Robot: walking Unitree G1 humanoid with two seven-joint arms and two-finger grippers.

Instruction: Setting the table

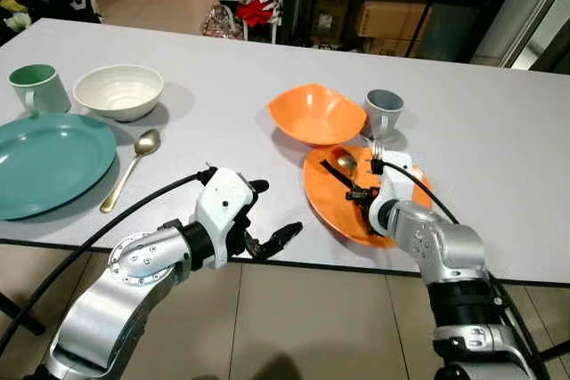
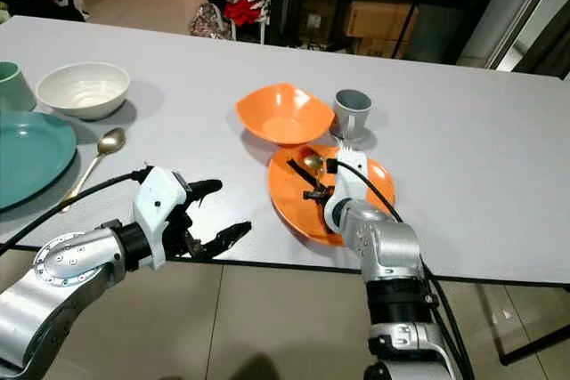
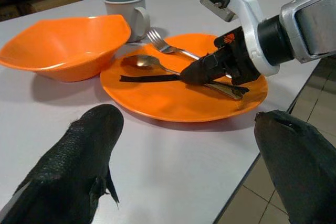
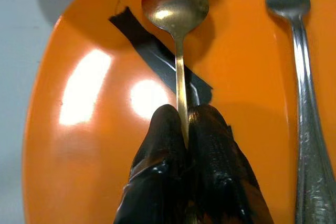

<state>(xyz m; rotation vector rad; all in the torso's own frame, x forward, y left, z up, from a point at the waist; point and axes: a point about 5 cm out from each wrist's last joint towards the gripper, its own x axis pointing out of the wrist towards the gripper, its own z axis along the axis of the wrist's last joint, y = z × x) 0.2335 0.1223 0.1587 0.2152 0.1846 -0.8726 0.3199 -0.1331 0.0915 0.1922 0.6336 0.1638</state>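
An orange plate lies near the table's front edge, with a gold spoon and a silver fork on it. My right gripper rests low over the plate, shut on the spoon's handle, and the spoon's bowl points toward the far side. A strip of black tape crosses under the spoon. An orange bowl and a grey mug stand just behind the plate. My left gripper hovers open at the table's front edge, left of the plate, holding nothing.
At the left sit a teal plate, a teal mug, a white bowl and a second gold spoon. The grey table stretches bare to the right. Boxes and clutter stand beyond its far edge.
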